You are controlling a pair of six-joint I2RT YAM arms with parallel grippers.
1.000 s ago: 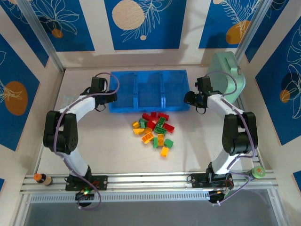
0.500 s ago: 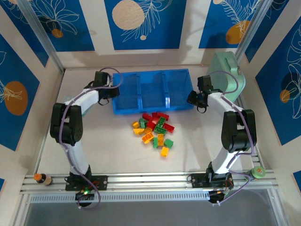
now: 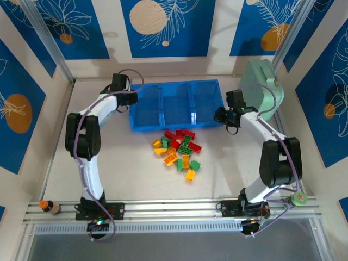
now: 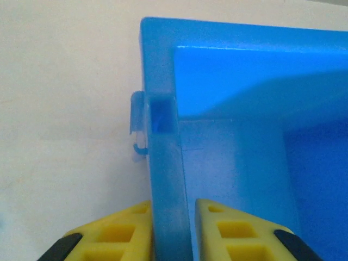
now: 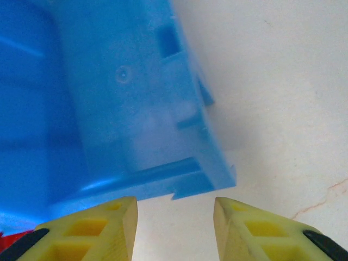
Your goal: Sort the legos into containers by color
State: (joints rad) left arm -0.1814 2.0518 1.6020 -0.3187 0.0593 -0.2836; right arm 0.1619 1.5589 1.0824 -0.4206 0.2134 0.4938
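Observation:
The containers are three side-by-side compartments of one translucent blue tray (image 3: 176, 103) at the back of the table. My left gripper (image 3: 130, 100) is shut on the tray's left wall (image 4: 166, 179), with one yellow finger (image 4: 125, 231) outside it and the other inside. My right gripper (image 3: 220, 115) stands open just off the tray's near right corner (image 5: 206, 174), with bare table between its fingers (image 5: 109, 225). The legos (image 3: 178, 149), a loose pile of red, green and orange-yellow bricks, lie on the table just in front of the tray, between the two arms.
A mint-green rounded case (image 3: 265, 89) stands right of the tray, close behind my right arm. A small orange-topped item (image 3: 49, 205) sits on the rail at the near left. Walls close in the table on three sides.
My left gripper moved farther along the tray's left wall and closed on it. The tray shifted slightly to the right. My right gripper narrowed a little and stayed by the corner.

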